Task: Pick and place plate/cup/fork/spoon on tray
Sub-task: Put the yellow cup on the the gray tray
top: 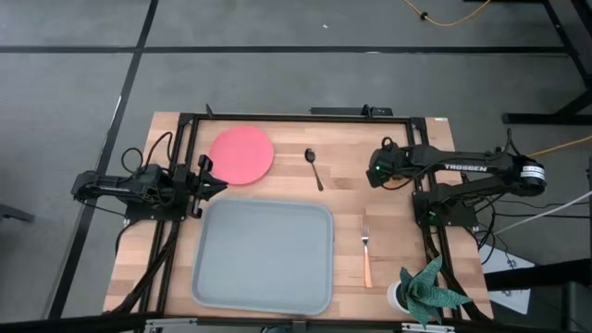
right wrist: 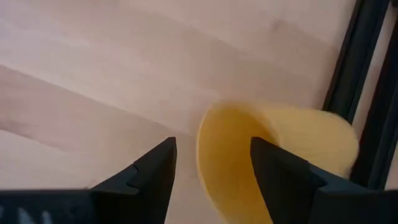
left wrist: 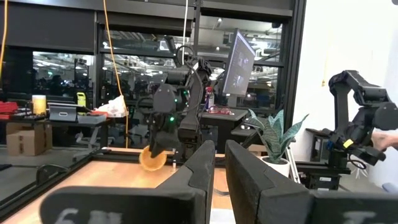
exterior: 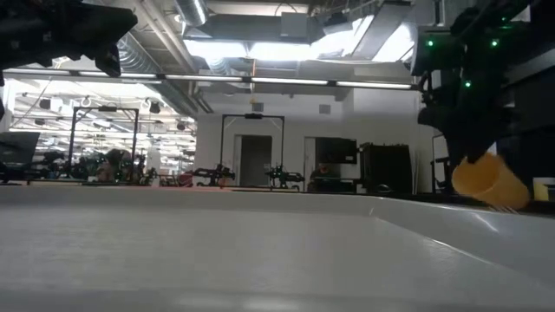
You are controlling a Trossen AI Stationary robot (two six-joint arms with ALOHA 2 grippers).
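High view: one tray, bare, at the near middle of the table. One plate beyond the tray's far-left corner, apart from it. One spoon just right of the plate; one fork right of the tray, open wood on both sides. One potted plant at the near-right corner. Left gripper sits between plate and tray edge, fingers narrowly parted, holding nothing. Right gripper is right of the spoon.

Low view: one cup hangs tilted under the right gripper, above the tray rim.

Right wrist view: jaws part open, one finger inside the cup's mouth, gripping its wall.
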